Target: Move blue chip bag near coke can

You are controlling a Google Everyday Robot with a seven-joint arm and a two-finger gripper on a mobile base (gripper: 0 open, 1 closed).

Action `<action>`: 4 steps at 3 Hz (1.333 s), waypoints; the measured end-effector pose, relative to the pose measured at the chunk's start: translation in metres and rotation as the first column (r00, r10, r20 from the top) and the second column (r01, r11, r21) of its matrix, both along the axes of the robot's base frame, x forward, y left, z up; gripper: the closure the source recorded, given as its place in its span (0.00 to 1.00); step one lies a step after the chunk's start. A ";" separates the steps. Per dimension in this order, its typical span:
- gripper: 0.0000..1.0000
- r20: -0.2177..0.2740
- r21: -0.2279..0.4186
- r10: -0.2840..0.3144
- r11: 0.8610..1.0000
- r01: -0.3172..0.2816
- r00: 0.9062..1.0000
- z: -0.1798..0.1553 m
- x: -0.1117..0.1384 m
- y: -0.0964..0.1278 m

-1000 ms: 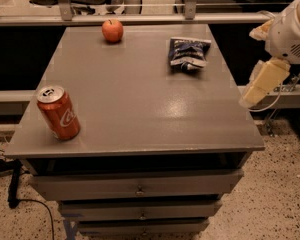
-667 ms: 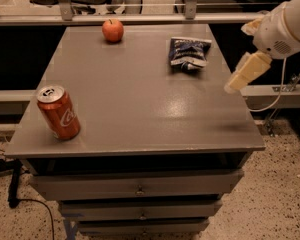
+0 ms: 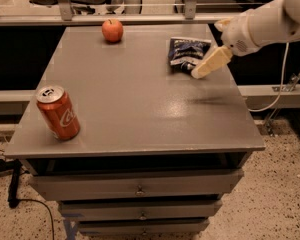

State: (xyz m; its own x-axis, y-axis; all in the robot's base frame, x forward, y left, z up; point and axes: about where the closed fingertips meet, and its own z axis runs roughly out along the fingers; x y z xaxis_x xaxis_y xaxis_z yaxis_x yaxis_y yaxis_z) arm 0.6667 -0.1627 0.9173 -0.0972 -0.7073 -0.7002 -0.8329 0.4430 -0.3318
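The blue chip bag (image 3: pixel 185 53) lies crumpled at the far right of the grey table top (image 3: pixel 135 99). The coke can (image 3: pixel 58 112) stands upright near the front left corner, far from the bag. My gripper (image 3: pixel 202 71) reaches in from the right on a white arm, above the table. Its cream finger tip hangs just over the bag's right front corner.
A red-orange apple (image 3: pixel 112 30) sits at the far left-centre of the table. Drawers (image 3: pixel 140 190) run under the top. A metal rail (image 3: pixel 140 18) and chairs stand behind the table. A cable (image 3: pixel 270 101) hangs at the right. The floor is speckled.
My gripper has moved left and farther in, from off the table's right edge to over the right side of the chip bag. The bag, can and apple have not moved.
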 end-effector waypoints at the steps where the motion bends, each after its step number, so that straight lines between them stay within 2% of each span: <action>1: 0.00 0.022 0.050 0.015 0.999 -0.016 1.000 -0.012 0.030 0.023; 2: 0.18 0.020 0.060 0.026 0.998 -0.027 0.999 -0.029 0.051 0.039; 4: 0.64 0.000 0.063 0.032 0.997 -0.032 0.999 -0.051 0.059 0.045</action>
State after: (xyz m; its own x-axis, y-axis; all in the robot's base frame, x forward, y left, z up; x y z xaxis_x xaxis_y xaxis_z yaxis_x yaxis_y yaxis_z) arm 0.7256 -0.1181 0.8666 -0.0757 -0.6644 -0.7436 -0.8474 0.4359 -0.3032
